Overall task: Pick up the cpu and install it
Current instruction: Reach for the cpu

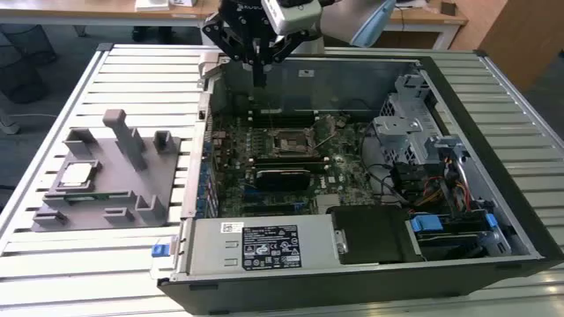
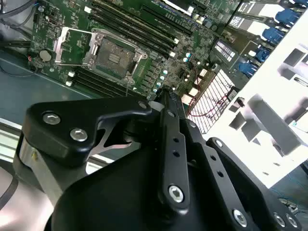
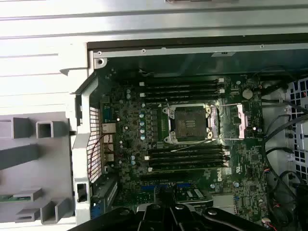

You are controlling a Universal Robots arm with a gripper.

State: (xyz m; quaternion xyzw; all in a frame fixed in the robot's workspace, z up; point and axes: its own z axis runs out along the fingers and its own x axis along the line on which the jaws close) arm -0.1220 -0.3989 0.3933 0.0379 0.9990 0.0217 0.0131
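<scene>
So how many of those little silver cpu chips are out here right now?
1. The cpu lies flat on the grey fixture at the exterior view's left, outside the computer case. The motherboard socket looks empty. Another could be hidden from these views.

Exterior view: pale grey robot arm (image 1: 351,23) runs out past the frame edge above its wrist. Small square silver-topped cpu (image 1: 76,174) lies on the grey plastic fixture plate (image 1: 105,190); too small to tell how it is seated. First wrist view: black gripper (image 3: 166,195) and fixture plate both cropped at the edge. Second wrist view: the gripper's black linkage hides part of the green motherboard (image 2: 144,43).
</scene>
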